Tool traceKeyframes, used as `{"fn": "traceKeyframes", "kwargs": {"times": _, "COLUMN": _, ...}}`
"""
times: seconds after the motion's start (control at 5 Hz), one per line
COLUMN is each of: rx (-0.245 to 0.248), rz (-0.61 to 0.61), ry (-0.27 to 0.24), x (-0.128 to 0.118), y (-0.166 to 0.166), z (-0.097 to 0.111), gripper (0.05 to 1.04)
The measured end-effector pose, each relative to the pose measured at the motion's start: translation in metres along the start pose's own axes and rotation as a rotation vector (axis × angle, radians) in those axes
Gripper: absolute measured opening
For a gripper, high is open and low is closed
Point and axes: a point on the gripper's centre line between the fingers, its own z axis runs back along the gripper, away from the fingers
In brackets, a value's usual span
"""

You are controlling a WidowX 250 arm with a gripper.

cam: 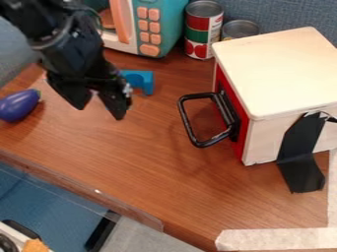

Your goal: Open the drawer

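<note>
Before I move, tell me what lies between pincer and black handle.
Bare tabletop separates the pincer from the black handle in the camera view.

The desk (151, 162) has a wood-grain surface, smooth with a soft sheen. Near its right edge, the box (283, 69) looks like smooth, pale wood; its red front (243, 129) appears painted, its black handle (214, 141) hard and glossy. Matt black tape (303, 172) runs down the box's side, and papery pale tape (276, 239) lines the desk's near right corner. Toward the far edge, the cans (197, 22) are metal, the toy microwave (161, 10) smooth plastic. By the left edge, the toy eggplant (18, 105) is glossy.
</note>
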Motion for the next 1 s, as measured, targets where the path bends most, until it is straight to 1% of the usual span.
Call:
{"fn": "traceKeyframes", "kwargs": {"times": 0.2, "rx": -0.018, "rz": 0.106, "ry": -0.037, "x": 0.01, "y": -0.011, "z": -0.015, "gripper": 1.001}}
{"fn": "traceKeyframes", "kwargs": {"times": 0.4, "rx": -0.056, "rz": 0.187, "ry": -0.046, "x": 0.018, "y": -0.024, "z": -0.029, "gripper": 1.001}}
{"fn": "traceKeyframes", "kwargs": {"times": 0.6, "rx": -0.07, "rz": 0.251, "ry": -0.037, "x": 0.022, "y": -0.034, "z": -0.047, "gripper": 1.001}}
{"fn": "traceKeyframes", "kwargs": {"times": 0.8, "rx": -0.058, "rz": 0.291, "ry": -0.048, "x": 0.028, "y": -0.042, "z": -0.062, "gripper": 1.001}}
{"fn": "traceKeyframes", "kwargs": {"times": 1.0, "rx": -0.06, "rz": 0.361, "ry": -0.062, "x": 0.034, "y": -0.044, "z": -0.076, "gripper": 1.001}}
